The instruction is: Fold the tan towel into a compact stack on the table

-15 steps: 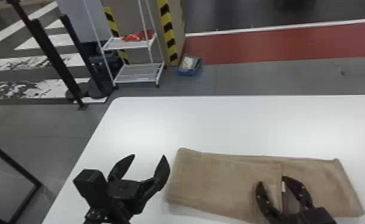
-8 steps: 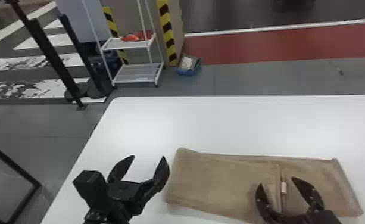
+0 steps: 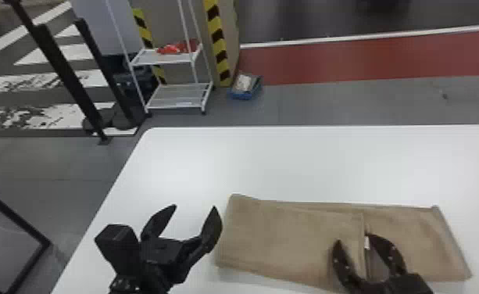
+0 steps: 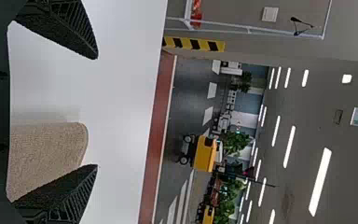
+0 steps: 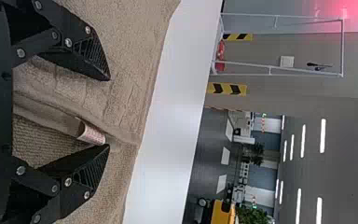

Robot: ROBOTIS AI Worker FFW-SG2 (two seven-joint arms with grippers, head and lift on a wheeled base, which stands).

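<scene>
The tan towel (image 3: 289, 230) lies flat on the white table, its left part folded over so that a layer edge with a small white tag (image 3: 367, 242) runs across it. Over that edge my right gripper (image 3: 353, 238) stands open, one finger on each side of the tag. In the right wrist view, towel (image 5: 135, 60) and tag (image 5: 91, 133) show between and around the open right gripper (image 5: 109, 112). Left of the towel my left gripper (image 3: 195, 207) is open and holds nothing; in the left wrist view the towel's rounded end (image 4: 51, 154) appears near one finger of the left gripper (image 4: 97, 112).
The white table (image 3: 289, 164) extends behind the towel, with its left edge beside my left arm. Beyond it on the floor are a white rack (image 3: 179, 95), a blue box (image 3: 246, 86) and black posts (image 3: 64, 74).
The right gripper's fingers spread wider, then drew slightly closer, and it shifted a little over the folded edge while staying open. The left arm and towel look nearly unchanged.
</scene>
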